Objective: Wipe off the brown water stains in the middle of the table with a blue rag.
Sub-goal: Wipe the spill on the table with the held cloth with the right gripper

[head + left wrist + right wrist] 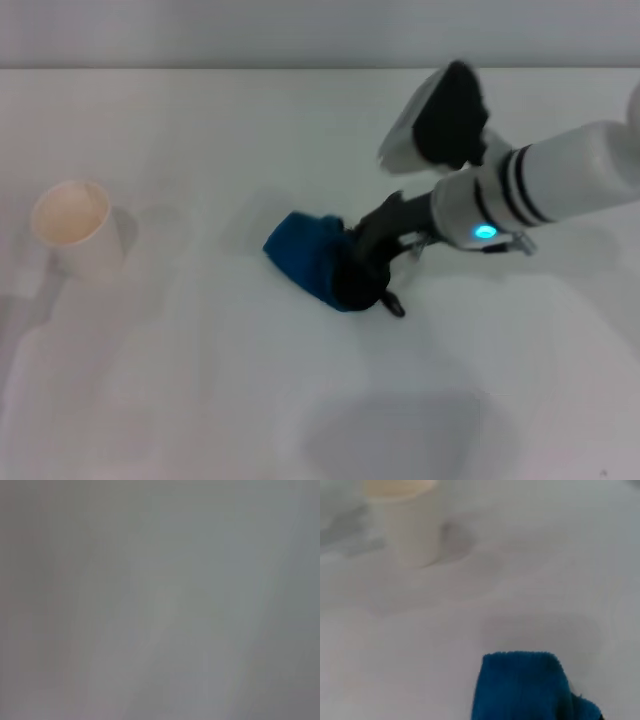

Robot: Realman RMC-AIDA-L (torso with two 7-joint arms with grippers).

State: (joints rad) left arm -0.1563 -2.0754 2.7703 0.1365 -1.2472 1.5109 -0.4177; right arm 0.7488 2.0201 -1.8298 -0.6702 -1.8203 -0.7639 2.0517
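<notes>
The blue rag [308,255] lies bunched on the white table [200,380] near its middle, with its black loop strap [394,304] trailing toward the front. My right gripper [358,276] comes in from the right, is shut on the rag's right end and presses it onto the tabletop. The right wrist view shows the rag [522,687] close up. No brown stain shows on the table in any view; only a faint grey patch [540,626] lies just beyond the rag. My left gripper is out of view, and its wrist view shows only blank grey.
A white paper cup [75,225] stands upright at the left of the table, well away from the rag; it also shows in the right wrist view [410,525]. The table's far edge [200,68] runs along the top.
</notes>
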